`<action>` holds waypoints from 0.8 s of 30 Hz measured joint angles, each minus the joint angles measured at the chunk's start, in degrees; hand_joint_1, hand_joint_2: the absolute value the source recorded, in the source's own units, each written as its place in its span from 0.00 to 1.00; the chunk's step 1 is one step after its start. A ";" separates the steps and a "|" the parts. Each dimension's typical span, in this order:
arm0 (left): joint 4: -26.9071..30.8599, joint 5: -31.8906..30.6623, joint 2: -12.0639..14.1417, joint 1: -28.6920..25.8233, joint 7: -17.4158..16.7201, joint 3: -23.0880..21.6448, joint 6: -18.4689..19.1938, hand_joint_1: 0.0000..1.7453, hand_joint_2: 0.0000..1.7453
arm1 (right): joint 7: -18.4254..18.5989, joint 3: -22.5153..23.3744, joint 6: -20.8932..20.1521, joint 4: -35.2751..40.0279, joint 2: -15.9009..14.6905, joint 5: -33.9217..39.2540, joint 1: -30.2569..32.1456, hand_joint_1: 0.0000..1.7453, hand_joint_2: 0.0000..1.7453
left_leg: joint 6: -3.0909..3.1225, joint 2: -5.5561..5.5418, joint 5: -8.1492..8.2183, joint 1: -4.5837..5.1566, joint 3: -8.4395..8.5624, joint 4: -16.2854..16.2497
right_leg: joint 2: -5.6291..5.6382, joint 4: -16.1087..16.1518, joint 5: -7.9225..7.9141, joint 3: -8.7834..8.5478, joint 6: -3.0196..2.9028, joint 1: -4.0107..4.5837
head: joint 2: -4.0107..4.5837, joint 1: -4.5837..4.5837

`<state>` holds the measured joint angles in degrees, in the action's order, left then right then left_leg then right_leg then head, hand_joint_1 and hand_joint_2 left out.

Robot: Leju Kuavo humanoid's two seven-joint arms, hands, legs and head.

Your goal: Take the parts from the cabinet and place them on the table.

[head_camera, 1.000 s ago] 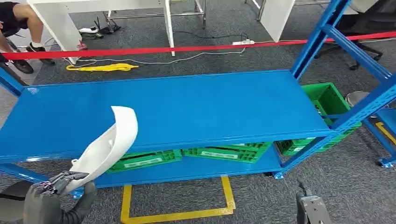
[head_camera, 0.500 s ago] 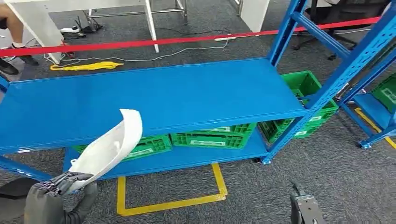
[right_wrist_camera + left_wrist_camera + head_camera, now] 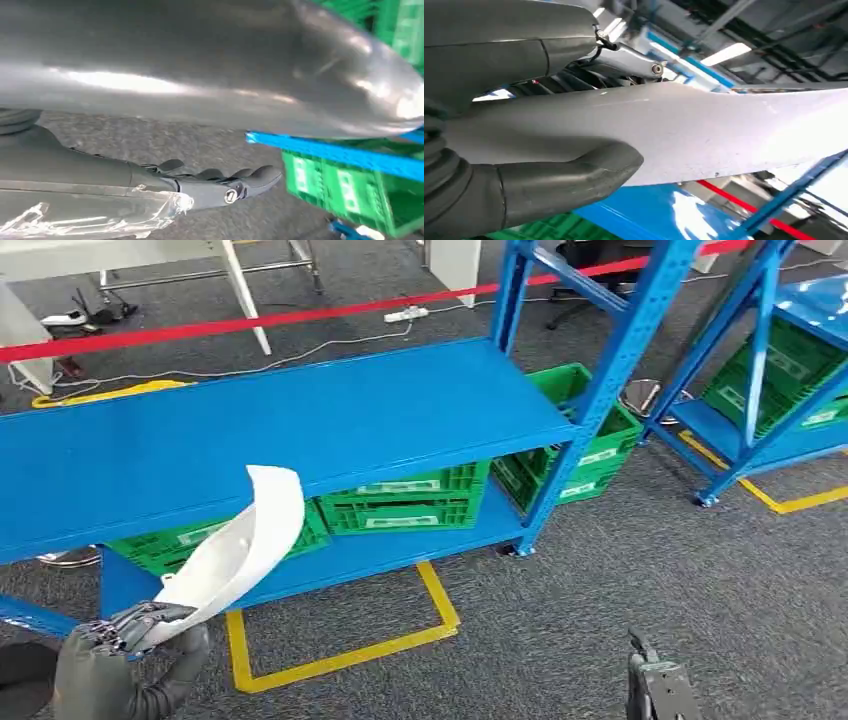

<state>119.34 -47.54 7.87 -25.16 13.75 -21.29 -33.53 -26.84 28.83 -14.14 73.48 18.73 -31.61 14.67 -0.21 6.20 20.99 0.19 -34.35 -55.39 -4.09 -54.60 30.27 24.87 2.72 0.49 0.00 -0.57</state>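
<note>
My left hand [image 3: 125,640] grips the lower end of a long, curved white shell part [image 3: 238,552], which rises tilted in front of the blue cabinet shelf [image 3: 300,430] at the lower left of the head view. In the left wrist view the thick grey thumb [image 3: 566,182] presses on the white part [image 3: 714,132]. My right arm's wrist [image 3: 655,692] hangs low at the bottom edge. The right hand [image 3: 220,185] holds nothing, its dark fingers stretched out above grey carpet.
Green crates [image 3: 405,502] sit on the cabinet's bottom shelf, with another crate [image 3: 585,430] beside its right post. A second blue rack [image 3: 760,390] with green crates stands at the right. Yellow floor tape [image 3: 340,655] marks the carpet. Red barrier tape [image 3: 250,320] runs behind.
The whole picture has shifted left, so the camera has turned right and the second rack has come into sight. The white part stays in my left hand.
</note>
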 joint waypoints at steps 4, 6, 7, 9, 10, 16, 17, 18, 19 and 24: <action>-0.31 -0.46 -0.35 0.62 0.11 -0.11 0.67 1.00 1.00 | -0.15 1.33 -0.31 -0.11 0.00 0.13 0.49 0.00 0.00 | -1.65 -2.79 3.06 -0.51 -0.60 -1.60 | 2.08 -0.37 -1.91 2.14 -1.95 -0.17 | 0.00 -0.31; -0.50 -1.36 -0.68 0.98 -0.09 -0.13 2.56 1.00 1.00 | -1.05 2.12 -1.23 -0.11 0.11 0.02 0.07 0.00 0.00 | -1.85 -5.36 10.90 -0.52 -2.21 -9.20 | 3.47 -0.43 -3.51 4.09 -2.52 -0.14 | 0.00 -0.15; -0.79 -2.60 -1.05 1.49 -0.46 -0.13 4.03 1.00 1.00 | -1.86 2.91 -2.10 -0.11 0.15 -0.37 -0.08 0.00 0.00 | -1.75 -5.66 13.51 -0.47 -3.09 -13.77 | 4.27 -0.48 -4.45 4.61 -2.62 -0.03 | 0.00 -0.11; -1.33 -3.98 -1.68 2.42 -0.48 -0.20 5.66 1.00 1.00 | -2.97 4.91 -3.30 -0.11 0.26 -1.11 -0.15 0.00 0.00 | -1.34 -5.88 12.55 -0.33 -2.92 -17.60 | 5.61 -0.79 -6.05 6.85 -2.50 0.14 | 0.00 -0.11; -1.64 -4.06 -1.99 2.90 -0.48 -0.28 6.08 1.00 1.00 | -3.19 5.93 -3.63 -0.11 0.28 -1.42 -0.16 0.00 0.00 | -1.04 -6.05 10.16 -0.24 -1.29 -16.34 | 6.20 -1.04 -6.76 7.99 -2.41 0.14 | 0.00 -0.15; -2.86 -4.06 -3.04 4.78 -0.39 -0.79 6.91 1.00 1.00 | -3.72 9.05 -4.42 -0.11 0.44 -1.75 -0.36 0.00 0.00 | 0.41 -9.54 8.67 0.02 9.58 1.73 | 9.91 -1.58 -10.78 12.03 -1.08 0.00 | 0.00 -0.18; -3.06 -3.78 -3.08 5.00 -0.35 -0.90 7.04 1.00 1.00 | -3.72 9.49 -4.46 -0.13 0.44 -1.84 -0.27 0.00 0.00 | 0.65 -9.02 8.20 0.28 9.36 1.63 | 10.46 -1.15 -11.55 12.11 -0.67 -0.16 | 0.00 -0.15; -3.41 -3.49 -3.23 5.21 -0.33 -1.03 7.26 1.00 1.00 | -3.80 10.41 -4.55 -0.17 0.42 -1.92 -0.25 0.00 0.00 | 1.10 -8.01 7.28 -0.39 8.83 2.12 | 10.35 -1.24 -11.67 12.56 -0.43 -0.18 | 0.00 -0.04; -3.74 -3.32 -3.32 5.66 -0.20 -1.18 7.36 1.00 1.00 | -4.46 10.64 -4.99 -0.26 0.37 -2.41 -0.20 0.00 0.00 | 1.47 -7.40 6.66 -0.26 8.17 2.08 | 7.55 -2.37 -9.23 13.21 -0.12 0.06 | 0.00 0.00; -5.22 -2.80 -3.93 6.42 0.26 -1.62 7.30 1.00 1.00 | -7.37 13.73 -7.43 -2.36 -1.11 -4.33 -2.47 0.00 0.00 | 1.64 -3.66 3.55 -0.30 4.33 1.87 | 4.43 -20.28 1.69 16.47 1.81 -1.26 | 0.00 -0.53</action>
<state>114.11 -50.34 3.93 -18.74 14.01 -22.91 -26.23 -34.21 42.56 -21.57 71.12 17.62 -35.93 12.20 1.42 2.54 24.54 -0.11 -30.02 -53.53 0.35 -74.89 31.97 41.34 4.54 -0.77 0.00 -1.09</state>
